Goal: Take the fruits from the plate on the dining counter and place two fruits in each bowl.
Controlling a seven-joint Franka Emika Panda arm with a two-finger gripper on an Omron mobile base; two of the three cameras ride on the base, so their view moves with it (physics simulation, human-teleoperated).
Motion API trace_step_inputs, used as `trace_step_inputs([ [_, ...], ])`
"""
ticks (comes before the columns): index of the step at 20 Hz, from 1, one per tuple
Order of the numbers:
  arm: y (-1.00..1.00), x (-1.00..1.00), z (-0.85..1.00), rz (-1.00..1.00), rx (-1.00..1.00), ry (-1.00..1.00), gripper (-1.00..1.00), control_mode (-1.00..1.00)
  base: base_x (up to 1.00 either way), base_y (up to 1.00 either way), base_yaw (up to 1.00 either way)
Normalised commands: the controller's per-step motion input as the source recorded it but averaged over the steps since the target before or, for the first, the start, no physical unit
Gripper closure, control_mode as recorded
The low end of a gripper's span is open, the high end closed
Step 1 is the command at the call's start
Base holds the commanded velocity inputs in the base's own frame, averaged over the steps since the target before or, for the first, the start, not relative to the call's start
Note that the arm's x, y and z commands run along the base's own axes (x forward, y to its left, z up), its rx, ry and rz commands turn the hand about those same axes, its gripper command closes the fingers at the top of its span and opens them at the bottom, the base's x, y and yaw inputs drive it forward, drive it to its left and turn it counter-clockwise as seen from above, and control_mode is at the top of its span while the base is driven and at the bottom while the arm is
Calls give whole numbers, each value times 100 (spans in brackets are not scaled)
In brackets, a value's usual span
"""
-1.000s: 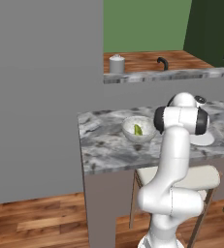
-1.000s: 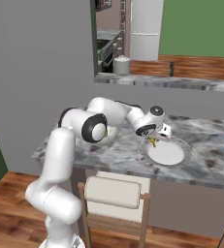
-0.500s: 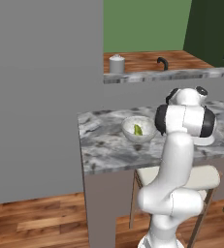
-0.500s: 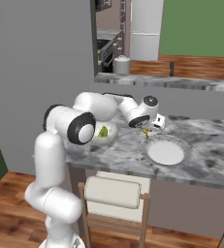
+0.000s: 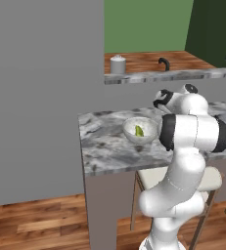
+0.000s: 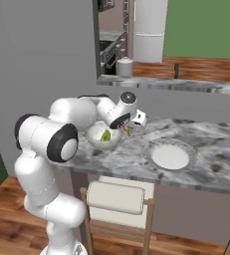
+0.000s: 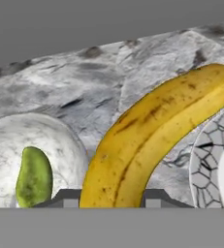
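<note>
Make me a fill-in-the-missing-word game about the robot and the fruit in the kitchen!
1. The gripper is shut on a yellow ____.
2. The green fruit lies inside the pale speckled ____.
3. The round flat plate on the marbled dining counter has ____ fruits on it.
4. In the right base view, the pale bowl stands to the ____ of the plate.

Missing words: banana; bowl; no; left

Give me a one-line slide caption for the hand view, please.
Gripper shut on curved yellow banana, above marbled counter, between speckled pale bowl holding a green fruit and pale plate.
</note>
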Motion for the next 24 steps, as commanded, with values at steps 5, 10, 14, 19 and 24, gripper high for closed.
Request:
trace_step_inputs([
  [5, 100, -11, 43, 0, -2, 0, 100, -100, 0, 0, 0],
  [10, 65, 8, 32, 0, 0, 9, 100, -100, 0, 0, 0],
  [14, 29, 21, 8, 0, 0, 14, 100, -100, 0, 0, 0],
  [19, 4, 11, -9, -1, -3, 5, 100, -100, 0, 0, 0],
  [24, 0, -2, -41, -4, -5, 0, 100, -100, 0, 0, 0],
])
